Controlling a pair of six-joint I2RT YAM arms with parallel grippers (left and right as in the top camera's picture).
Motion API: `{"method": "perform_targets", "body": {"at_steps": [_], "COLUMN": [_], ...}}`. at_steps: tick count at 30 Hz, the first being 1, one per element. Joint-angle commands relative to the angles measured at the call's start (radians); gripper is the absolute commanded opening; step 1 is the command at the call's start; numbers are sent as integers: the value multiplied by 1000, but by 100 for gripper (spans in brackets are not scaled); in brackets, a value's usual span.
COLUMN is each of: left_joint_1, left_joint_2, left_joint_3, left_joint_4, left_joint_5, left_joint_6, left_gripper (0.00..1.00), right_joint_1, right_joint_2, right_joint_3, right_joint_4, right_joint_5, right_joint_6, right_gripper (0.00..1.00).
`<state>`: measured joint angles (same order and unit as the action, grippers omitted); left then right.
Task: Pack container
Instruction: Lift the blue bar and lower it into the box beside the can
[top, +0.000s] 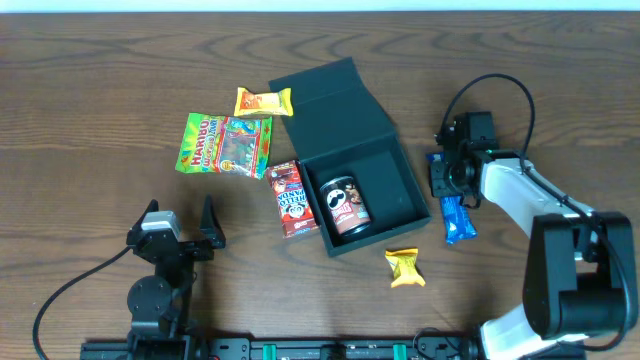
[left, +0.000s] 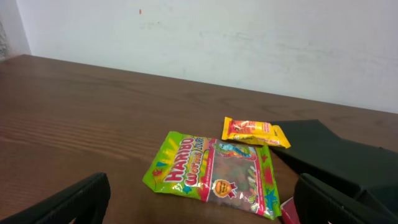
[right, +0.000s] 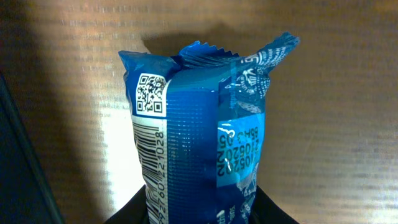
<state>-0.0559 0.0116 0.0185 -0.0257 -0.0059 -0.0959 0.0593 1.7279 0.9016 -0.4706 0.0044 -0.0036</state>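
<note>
The container (top: 395, 178) is a dark square box in the middle of the table, its lid (top: 325, 95) hinged open to the upper left. A Pringles can (top: 345, 205) lies inside it. My right gripper (top: 447, 185) is shut on the upper end of a blue snack packet (top: 456, 218), just right of the box. In the right wrist view the blue packet (right: 199, 137) fills the space between the fingers (right: 202, 218). My left gripper (top: 180, 215) is open and empty at the front left, with its wide-apart fingers (left: 202, 208) facing the Haribo bag (left: 214, 171).
A Haribo bag (top: 225, 143) and an orange-yellow packet (top: 263, 101) lie left of the lid. A red snack box (top: 290, 198) lies against the container's left wall. A yellow packet (top: 404, 267) lies in front of the container. The lid (left: 329, 155) shows in the left wrist view.
</note>
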Motion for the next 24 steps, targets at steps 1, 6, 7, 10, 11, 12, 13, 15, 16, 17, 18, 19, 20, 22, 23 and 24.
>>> {"method": "perform_targets", "body": {"at_steps": [1, 6, 7, 10, 11, 12, 13, 15, 16, 17, 18, 19, 20, 22, 23, 24], "left_joint_1": [3, 3, 3, 3, 3, 3, 3, 3, 3, 3, 3, 3, 3, 3, 3, 3], "left_joint_2": [-8, -8, -8, -8, -8, -8, -8, -8, -8, -8, -8, -8, -8, -8, -8, -8], "left_joint_3": [-14, -14, -14, -14, -14, -14, -14, -14, -14, -14, -14, -14, -14, -14, -14, -14], "left_joint_4": [-50, -50, -50, -50, -50, -50, -50, -50, -50, -50, -50, -50, -50, -50, -50, -50], "left_joint_5": [-1, -1, -1, 0, 0, -1, 0, -1, 0, -1, -1, -1, -1, -1, 0, -1], "left_joint_6": [14, 14, 14, 14, 14, 14, 14, 14, 14, 14, 14, 14, 14, 14, 14, 14], "left_gripper": [95, 95, 95, 95, 95, 95, 95, 95, 95, 95, 95, 95, 95, 95, 95, 95], "right_joint_1": [0, 0, 0, 0, 0, 0, 0, 0, 0, 0, 0, 0, 0, 0, 1, 1], "right_joint_2": [-71, -185, -209, -289, -317, -346, -370, -420, -445, -464, -484, -501, -513, -531, -534, -534], "right_joint_3": [-6, -6, -6, -6, -6, -6, -6, -6, -6, -6, -6, -6, -6, -6, -6, -6], "right_joint_4": [-21, -51, -56, -65, -65, -65, -65, -61, -57, -53, -46, -37, -28, -6, 5, 20], "right_joint_5": [13, 13, 12, -16, -40, -68, -96, -188, -238, -280, -318, -352, -381, -448, -475, -516], "right_joint_6": [11, 11, 11, 20, 20, 23, 26, 26, 26, 27, 38, 51, 56, 68, 82, 90], "right_gripper": [30, 31, 31, 33, 33, 33, 33, 32, 32, 31, 31, 31, 31, 32, 32, 32]}}
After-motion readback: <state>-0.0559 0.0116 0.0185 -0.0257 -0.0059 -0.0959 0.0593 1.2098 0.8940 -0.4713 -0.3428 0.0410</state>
